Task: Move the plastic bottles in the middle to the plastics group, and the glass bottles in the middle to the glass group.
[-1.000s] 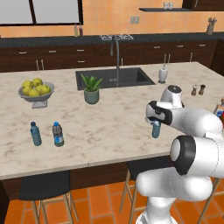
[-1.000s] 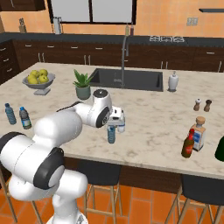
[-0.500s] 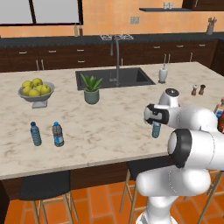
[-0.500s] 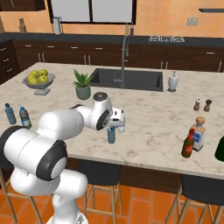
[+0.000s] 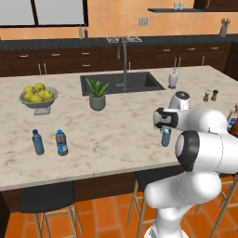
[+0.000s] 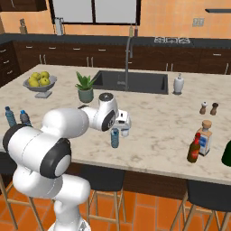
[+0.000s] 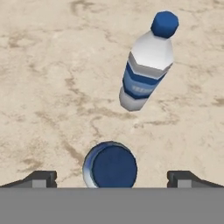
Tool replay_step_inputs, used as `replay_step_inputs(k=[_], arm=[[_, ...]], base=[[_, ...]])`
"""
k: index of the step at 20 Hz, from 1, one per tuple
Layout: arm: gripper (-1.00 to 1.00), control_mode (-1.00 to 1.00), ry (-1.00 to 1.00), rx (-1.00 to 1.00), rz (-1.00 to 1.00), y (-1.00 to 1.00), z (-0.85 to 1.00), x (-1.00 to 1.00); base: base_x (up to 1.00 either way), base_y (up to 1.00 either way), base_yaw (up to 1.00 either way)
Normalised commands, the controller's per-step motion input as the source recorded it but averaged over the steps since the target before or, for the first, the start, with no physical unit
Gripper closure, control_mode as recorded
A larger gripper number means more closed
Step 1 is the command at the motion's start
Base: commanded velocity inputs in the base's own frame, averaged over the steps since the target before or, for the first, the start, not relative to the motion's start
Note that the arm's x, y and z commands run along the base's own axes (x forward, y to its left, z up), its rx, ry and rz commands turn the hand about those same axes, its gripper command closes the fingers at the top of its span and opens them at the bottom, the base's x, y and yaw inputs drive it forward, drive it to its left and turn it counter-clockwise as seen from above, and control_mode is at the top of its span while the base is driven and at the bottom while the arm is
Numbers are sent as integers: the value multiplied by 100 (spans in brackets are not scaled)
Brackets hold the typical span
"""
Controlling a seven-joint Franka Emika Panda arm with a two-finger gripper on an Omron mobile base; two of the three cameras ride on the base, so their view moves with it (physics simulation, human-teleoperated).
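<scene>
Two plastic bottles stand mid-counter. One (image 7: 110, 165) is seen from above by its blue cap, directly under my gripper (image 7: 112, 179), whose jaws stand open on either side of it without touching. The other (image 7: 146, 65), whitish with a blue label, stands just beyond. From the side, the gripper (image 5: 164, 127) (image 6: 118, 128) hovers over the bluish bottle (image 5: 165, 136) (image 6: 115, 137). The plastics group (image 5: 49, 142) (image 6: 17, 117) stands far left. The brown glass bottle (image 6: 194, 148) stands beside the pale bottle of the glass group (image 6: 205, 139) at the right.
A bowl of fruit (image 5: 38, 95), a potted plant (image 5: 97, 95), the sink (image 5: 122, 81) with its tap, a soap dispenser (image 5: 173, 79) and two small shakers (image 5: 210, 95) sit further back. A green bottle (image 6: 227, 154) shows at the right edge.
The arm's elbow has shifted a little. The hand stays above the same bottle with its jaws open.
</scene>
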Motion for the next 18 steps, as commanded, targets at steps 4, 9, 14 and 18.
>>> replay_step_inputs(k=[4, 9, 14, 18], arm=[[-100, -100, 0, 0, 0, 0, -17, 0], [-100, -100, 0, 0, 0, 0, -21, 5], [-100, -100, 0, 0, 0, 0, -5, 4], [-100, -100, -1, 0, 0, 0, -2, 0]], base=[[0, 0, 0], [0, 0, 0], [0, 0, 0], [0, 0, 0]])
